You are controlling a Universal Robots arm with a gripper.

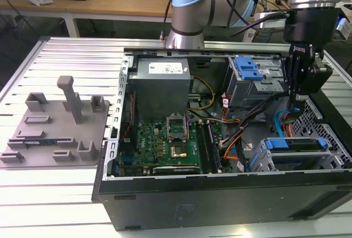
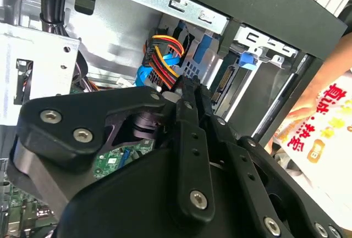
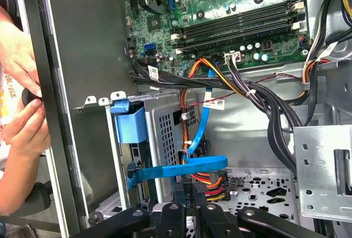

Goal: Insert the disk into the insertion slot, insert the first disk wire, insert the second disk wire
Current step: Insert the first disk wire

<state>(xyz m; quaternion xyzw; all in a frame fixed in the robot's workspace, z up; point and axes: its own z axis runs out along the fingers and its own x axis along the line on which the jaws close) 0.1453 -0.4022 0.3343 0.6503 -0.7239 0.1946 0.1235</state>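
One gripper [image 1: 296, 101] is hanging over the open computer case [image 1: 220, 205] on the exterior view's right. It is reaching down between the tall bay [image 1: 250, 73] with the blue latch and the case's perforated end wall. Its fingers [image 2: 186, 111] are lying close together, with barely a gap showing in both wrist views. Their tips are sitting right at a wire bundle [image 3: 213, 183] of red, orange and yellow strands, just beside a flat blue cable [image 3: 184, 167] that is arching across in front of them. Whether anything is being pinched between the tips cannot be told, since the fingers themselves are covering that spot. The disk [image 1: 291, 144] is sitting in its bright blue carrier inside the insertion slot [image 3: 165, 133], the low grey perforated cage at the case's corner on the exterior view's right. One end of the blue cable is lying near the carrier's blue tab. The motherboard [image 1: 165, 142] is lying flat in the middle of the case, well apart from the gripper. A person's hands are holding a small black thing beyond the case wall. A grey fixture tray [image 1: 55, 133] is lying on the slotted table [image 1: 55, 194] on the exterior view's left.
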